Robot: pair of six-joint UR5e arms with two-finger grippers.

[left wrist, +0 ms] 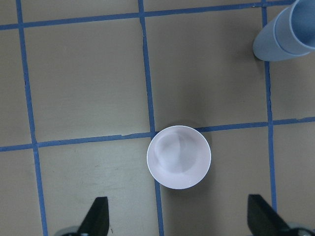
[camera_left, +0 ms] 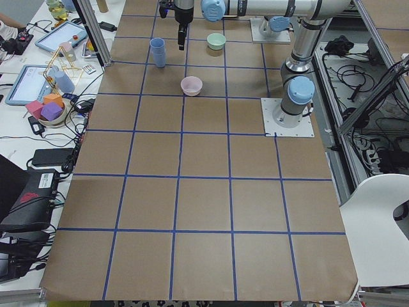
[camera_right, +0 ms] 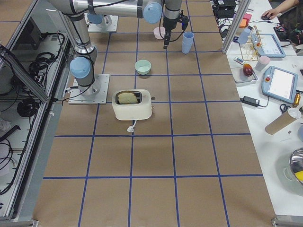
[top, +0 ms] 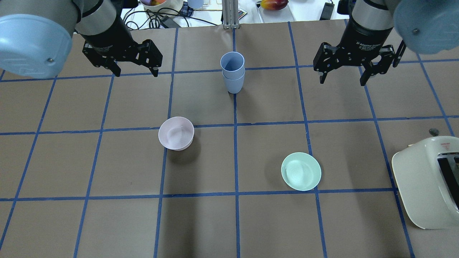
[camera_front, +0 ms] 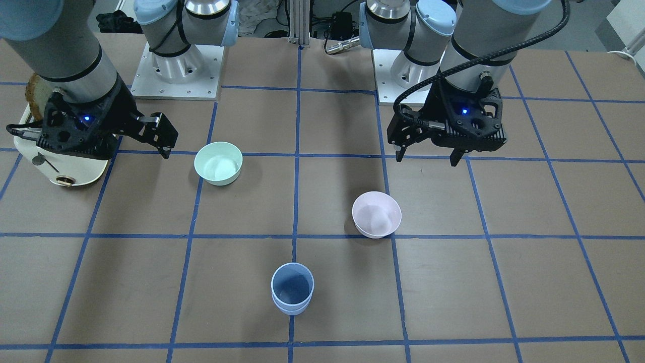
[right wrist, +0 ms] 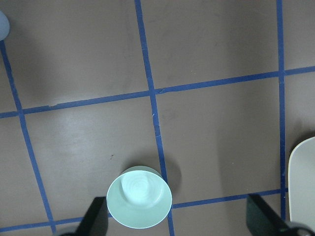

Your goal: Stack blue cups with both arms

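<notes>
Two small, tapered, pale blue cups [top: 233,77] of plastic stand nested one inside the other, upright, on a table [top: 89,161] covered in brown paper and marked into squares with blue tape. The landmark here is a wide, pale pink bowl [top: 176,133] of plastic near the middle of the table. The stacked cups sit beyond the pink bowl, away from the robot and a little to its right, well apart from it, on a tape line.

The black two-finger left gripper [top: 136,71] hangs high, roughly above the pink bowl, which shows just ahead of its fingers in its wrist camera. Its jaws are spread wide and grip nothing. The black two-finger right gripper [top: 341,79] hangs high, well to the right of the pink bowl, jaws equally wide and empty. A wide mint-green bowl [top: 301,171] of plastic lies below it, to the right of the pink bowl and nearer the robot. A cream-white toaster [top: 423,179] sits further right again.

With one cup seated in the other and both grippers raised clear, the stacking looks finished. The height likely keeps the fingers from knocking the stack.
</notes>
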